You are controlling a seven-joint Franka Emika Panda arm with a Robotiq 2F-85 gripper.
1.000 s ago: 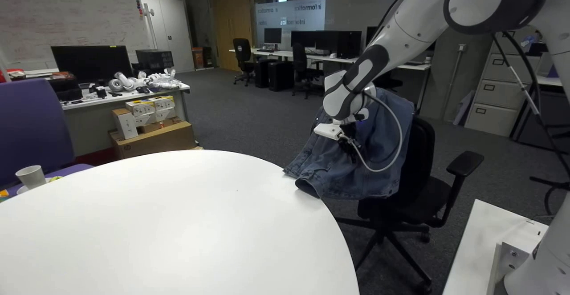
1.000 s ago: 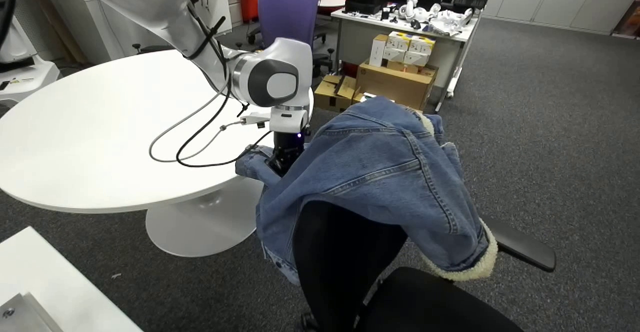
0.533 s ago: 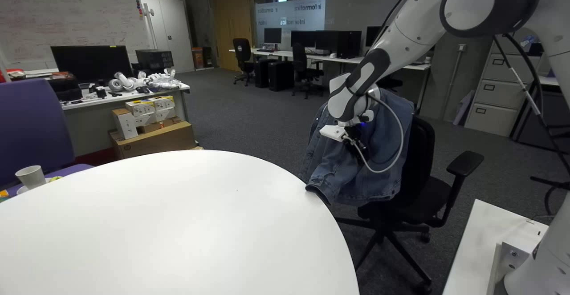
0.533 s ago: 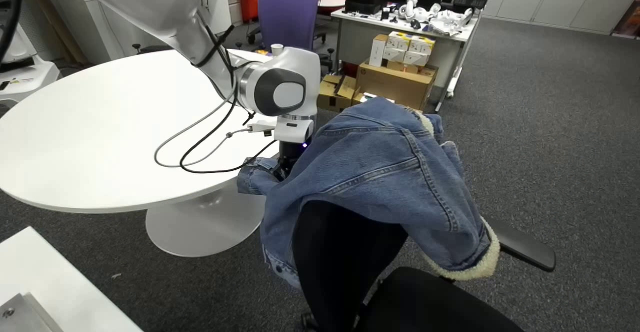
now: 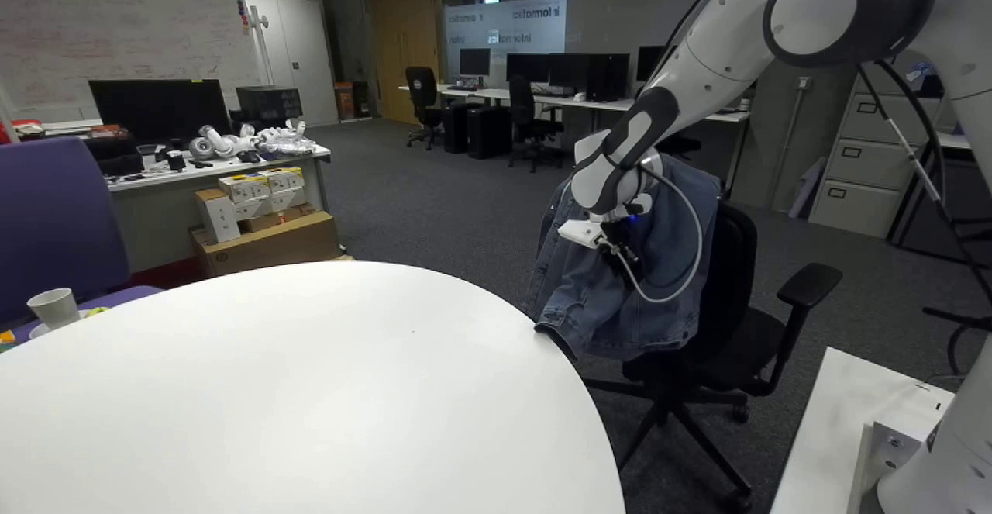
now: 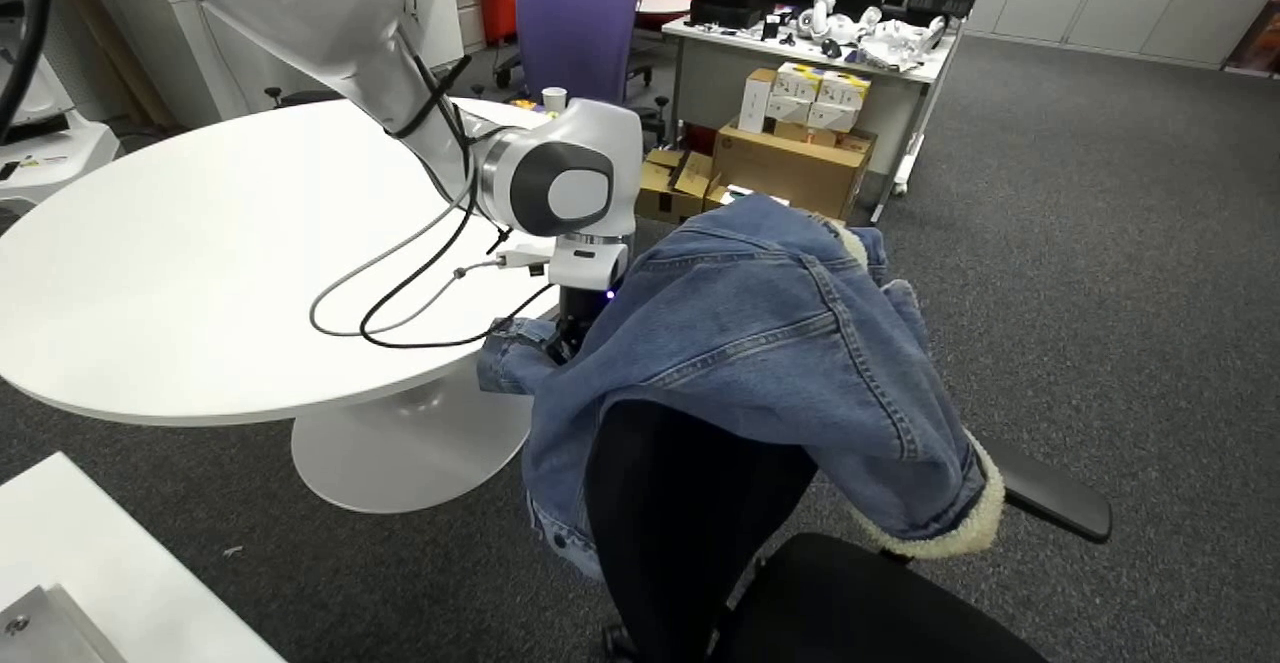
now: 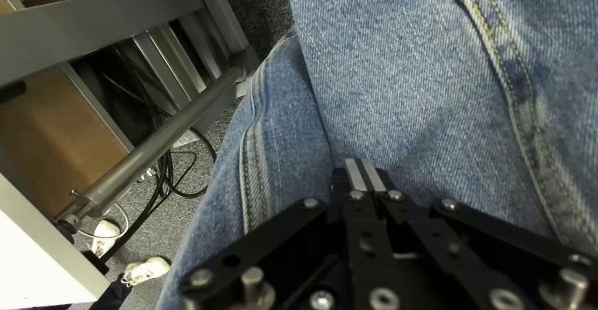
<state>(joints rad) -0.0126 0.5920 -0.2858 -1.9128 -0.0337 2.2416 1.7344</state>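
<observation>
One round white table (image 5: 310, 390), filling the foreground of an exterior view. Next in size, a black office chair (image 6: 680, 483), just beside the table's rim, backrest (image 5: 736, 258) towards it and seat (image 6: 850, 603) away. Then a blue denim jacket (image 6: 740, 323), slung over the top of that backrest and hanging mostly on the table side; lopsided, creased, with cream fleece edging (image 6: 958, 540) at a low corner. Well along rather than finished, by the look of it: weight apparently carried by the chair already, lie of the cloth uneven. Smaller, apparently a sleeve end (image 6: 512, 358), poking out across the table's edge in both exterior views; resting there or merely overlapping, cannot tell. Judged as left to deal with: that loose end and the bunched folds around it, not yet lying flat. Smaller again, the gripper (image 7: 366, 174), pointing down between sleeve end and jacket body, not yet clear of the cloth. Clenched, by the wrist view, with no fold of denim visible inside the grip; impossible to rule out a thin pinch. Smallest, the fingertips (image 7: 373, 176), drawn together, pale strips side by side, close up against the denim.
</observation>
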